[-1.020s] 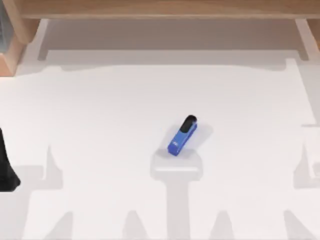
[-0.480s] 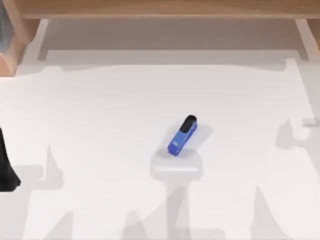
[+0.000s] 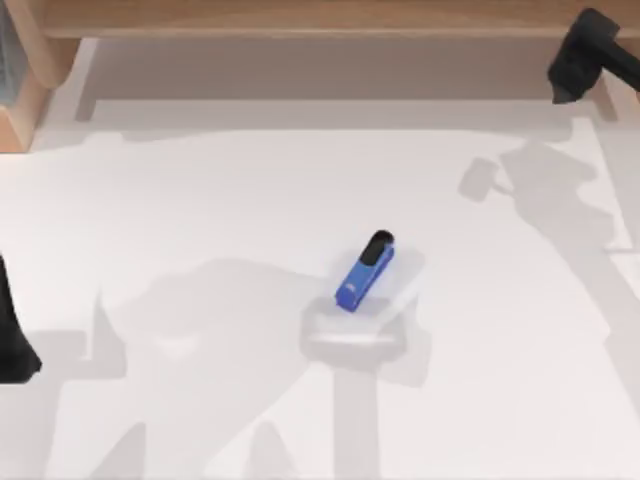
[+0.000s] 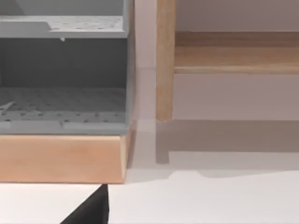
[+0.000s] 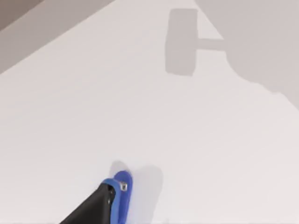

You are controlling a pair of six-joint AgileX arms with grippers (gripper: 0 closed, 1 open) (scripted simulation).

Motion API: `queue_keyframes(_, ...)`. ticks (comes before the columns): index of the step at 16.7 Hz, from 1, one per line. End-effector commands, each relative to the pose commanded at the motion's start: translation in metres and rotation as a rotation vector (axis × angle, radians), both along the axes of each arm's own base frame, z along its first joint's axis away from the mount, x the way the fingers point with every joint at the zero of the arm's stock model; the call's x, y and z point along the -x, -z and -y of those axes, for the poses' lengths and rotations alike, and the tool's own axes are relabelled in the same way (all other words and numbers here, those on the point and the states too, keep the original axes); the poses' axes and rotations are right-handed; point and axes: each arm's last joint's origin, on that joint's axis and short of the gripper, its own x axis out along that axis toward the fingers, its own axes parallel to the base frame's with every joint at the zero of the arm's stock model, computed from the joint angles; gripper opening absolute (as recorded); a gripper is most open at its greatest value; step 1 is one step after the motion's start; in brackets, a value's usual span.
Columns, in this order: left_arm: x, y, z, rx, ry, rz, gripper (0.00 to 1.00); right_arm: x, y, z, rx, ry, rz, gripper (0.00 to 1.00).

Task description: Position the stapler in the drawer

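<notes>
Since a second ago my right arm point(image 3: 590, 50) has swung in at the table's far right corner; its pincer state I cannot tell. Left arm point(image 3: 12, 340) sits parked at the left edge. Blue stapler point(image 3: 364, 271) lies mid-table, its white mark unreadable.

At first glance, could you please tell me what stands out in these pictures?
The blue stapler lies alone near the middle of the white table, black end toward the wooden shelf. The right arm shows dark at the top view's far right corner; the left arm sits parked at the left edge.
</notes>
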Motion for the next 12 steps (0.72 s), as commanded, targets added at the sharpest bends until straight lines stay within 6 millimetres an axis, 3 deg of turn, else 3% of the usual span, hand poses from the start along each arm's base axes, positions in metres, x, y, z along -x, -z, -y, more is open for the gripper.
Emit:
queue_keyframes(5,0.000,0.000,0.000,0.000,0.000,0.000,1.00,-0.061,0.037,-0.085,0.015,0.044,-0.303,1.00)
queue_keyframes(9,0.000,0.000,0.000,0.000,0.000,0.000,1.00,-0.079,0.079,-0.149,0.081,0.056,-0.460,1.00)
queue_keyframes(12,0.000,0.000,0.000,0.000,0.000,0.000,1.00,-0.081,0.109,-0.183,0.132,0.055,-0.530,1.00)
